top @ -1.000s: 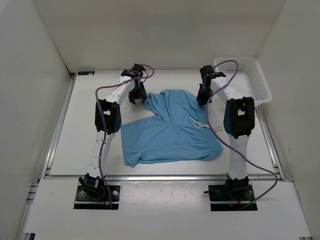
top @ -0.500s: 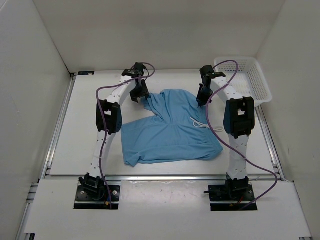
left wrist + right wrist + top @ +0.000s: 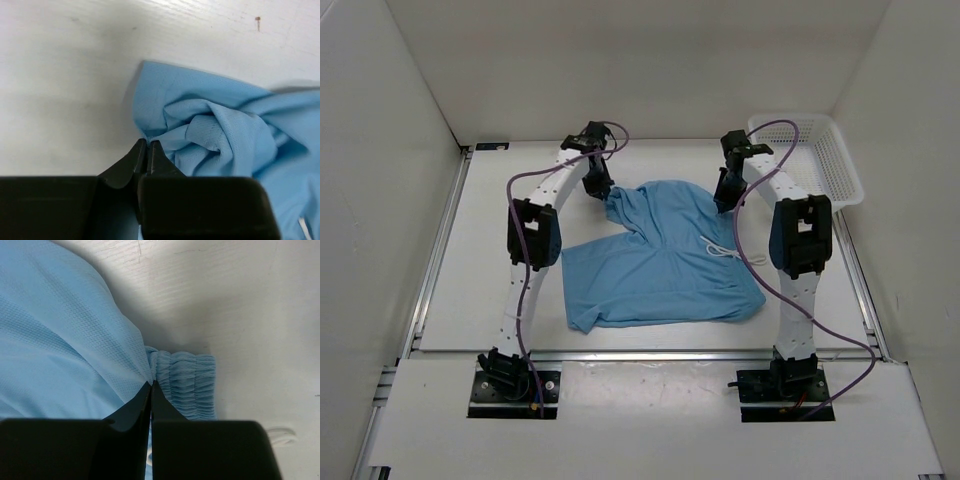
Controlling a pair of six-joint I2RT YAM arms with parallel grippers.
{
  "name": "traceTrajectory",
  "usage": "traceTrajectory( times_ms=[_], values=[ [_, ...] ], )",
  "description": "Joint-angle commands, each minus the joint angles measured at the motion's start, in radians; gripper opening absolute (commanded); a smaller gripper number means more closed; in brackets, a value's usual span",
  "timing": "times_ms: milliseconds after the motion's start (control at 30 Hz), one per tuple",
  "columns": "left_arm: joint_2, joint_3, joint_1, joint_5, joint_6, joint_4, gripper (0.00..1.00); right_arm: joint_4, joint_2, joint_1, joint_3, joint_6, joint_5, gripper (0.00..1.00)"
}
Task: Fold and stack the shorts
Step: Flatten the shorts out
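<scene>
Light blue shorts [image 3: 650,270] — fine mesh weave, white drawstring [image 3: 720,248], white lattice basket [image 3: 840,165]

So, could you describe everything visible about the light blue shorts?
The shorts are light blue, of thin soft fabric with a fine mesh weave, a gathered elastic waistband and a thin white drawstring. They lie mostly flat on the white table, the far part bunched and wrinkled. The left hand pinches the far left corner; the right hand pinches fabric beside the waistband, at the far right.
</scene>
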Motion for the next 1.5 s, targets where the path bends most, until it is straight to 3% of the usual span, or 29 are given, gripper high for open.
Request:
traceTrajectory(
  times_ms=[0, 400, 667, 733, 833, 900, 933, 967, 1000, 1033, 1067, 1100, 1133, 1200, 1267, 1300, 1367, 1467],
  values=[
    [-0.289, -0.045, 0.044, -0.066, 0.031, -0.002, 0.10, 0.003, -0.093, 0.002, -0.003, -0.011, 0.017, 0.00],
    [-0.688, -0.292, 0.053, -0.152, 0.124, -0.096, 0.10, 0.022, -0.253, -0.007, -0.066, -0.002, 0.027, 0.00],
    [-0.776, -0.434, 0.052, -0.176, 0.124, -0.072, 0.10, 0.064, -0.342, -0.007, -0.107, 0.018, 0.056, 0.00],
    [-0.691, -0.385, 0.078, -0.176, 0.133, -0.058, 0.10, 0.073, -0.327, -0.007, -0.083, 0.028, 0.056, 0.00],
    [-0.495, -0.184, 0.102, -0.202, 0.153, -0.058, 0.10, 0.108, -0.259, -0.007, -0.008, 0.040, 0.019, 0.00],
    [-0.378, 0.036, 0.138, -0.178, 0.173, -0.071, 0.10, 0.137, -0.195, -0.007, 0.059, 0.040, -0.018, 0.02],
    [-0.266, 0.109, 0.150, -0.161, 0.173, -0.082, 0.23, 0.116, -0.128, -0.007, 0.103, 0.040, -0.027, 0.05],
    [-0.216, 0.237, 0.177, -0.140, 0.173, -0.093, 0.74, 0.081, -0.092, -0.007, 0.150, 0.040, -0.036, 0.12],
    [-0.181, 0.284, 0.191, -0.082, 0.173, -0.137, 0.93, 0.047, -0.066, -0.007, 0.233, 0.040, -0.036, 0.25],
    [-0.161, 0.301, 0.200, -0.052, 0.163, -0.148, 1.00, 0.026, -0.049, -0.007, 0.244, 0.040, -0.036, 0.35],
    [-0.196, 0.272, 0.201, -0.038, 0.163, -0.148, 1.00, 0.026, -0.058, -0.007, 0.229, 0.040, -0.036, 0.46],
    [-0.240, 0.119, 0.201, -0.038, 0.153, -0.116, 1.00, 0.039, -0.076, -0.007, 0.198, 0.031, -0.022, 0.56],
    [-0.294, 0.020, 0.201, -0.050, 0.153, -0.034, 1.00, 0.058, -0.098, 0.002, 0.116, 0.031, -0.012, 0.73],
    [-0.443, -0.218, 0.187, -0.060, 0.153, 0.026, 1.00, 0.102, -0.156, 0.002, 0.045, 0.031, -0.001, 0.82],
    [-0.512, -0.311, 0.176, -0.075, 0.153, 0.048, 0.67, 0.133, -0.198, 0.002, -0.041, 0.041, -0.010, 0.82],
    [-0.512, -0.354, 0.162, -0.075, 0.163, 0.048, 0.45, 0.133, -0.208, 0.002, -0.064, 0.054, -0.010, 0.82],
    [-0.495, -0.354, 0.150, -0.035, 0.188, 0.048, 0.10, 0.142, -0.221, 0.002, -0.116, 0.054, -0.010, 0.76],
    [-0.400, -0.296, 0.116, -0.023, 0.197, 0.005, 0.10, 0.151, -0.221, 0.002, -0.147, 0.054, -0.010, 0.64]
  ],
)
